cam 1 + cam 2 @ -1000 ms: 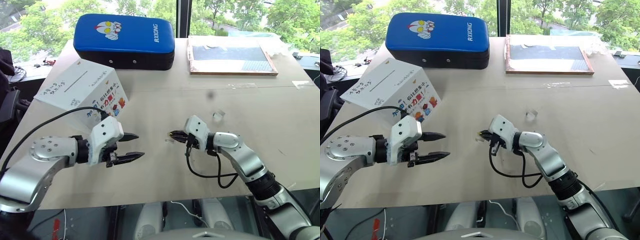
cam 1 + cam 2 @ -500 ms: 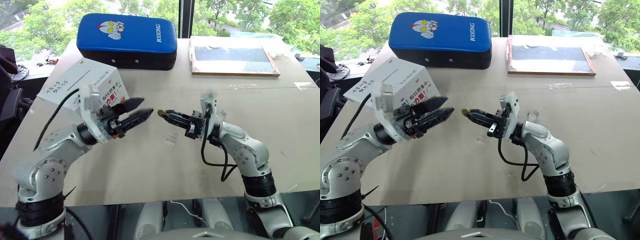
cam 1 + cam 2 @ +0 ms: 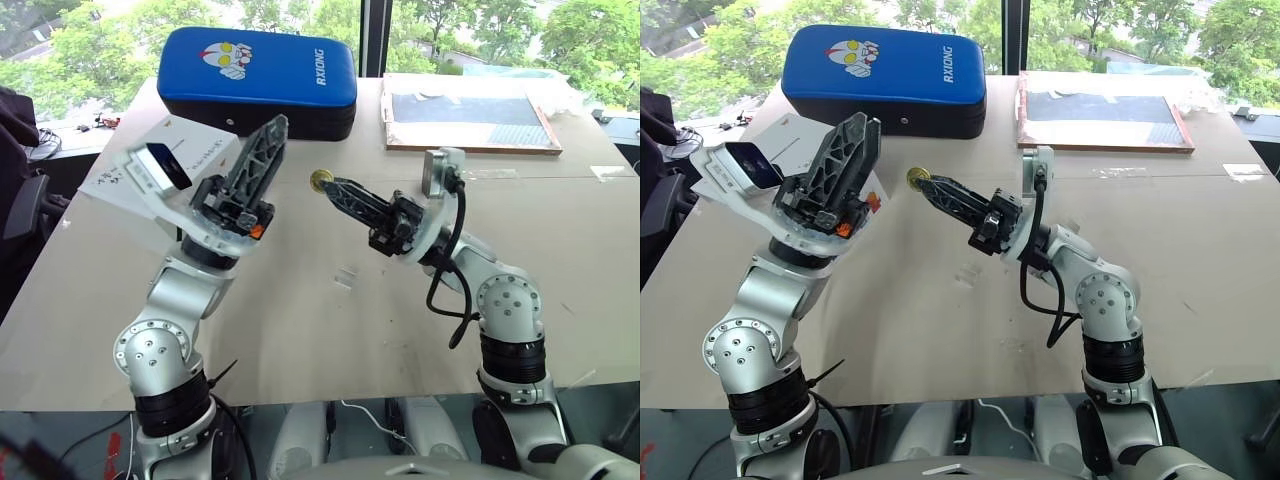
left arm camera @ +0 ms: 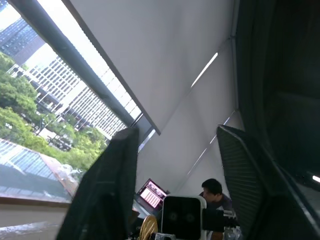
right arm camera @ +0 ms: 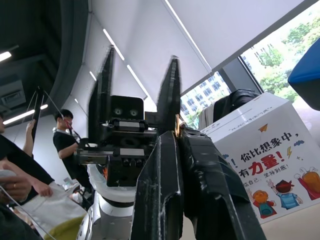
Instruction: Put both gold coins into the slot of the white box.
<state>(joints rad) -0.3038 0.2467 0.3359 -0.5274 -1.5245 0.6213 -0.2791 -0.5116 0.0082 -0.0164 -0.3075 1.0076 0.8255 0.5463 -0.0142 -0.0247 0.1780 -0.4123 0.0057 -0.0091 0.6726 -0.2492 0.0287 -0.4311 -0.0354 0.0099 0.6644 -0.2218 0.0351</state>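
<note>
The right gripper pinches a small, shiny gold coin at its fingertips, raised above the desk. The left gripper, fingers narrowly apart and empty, stands just left. The white cardboard box sits farther left, behind it.

Bright daylight from windows behind table; soft shadows; wrist views backlit, near fingers dark, blurred.
</note>
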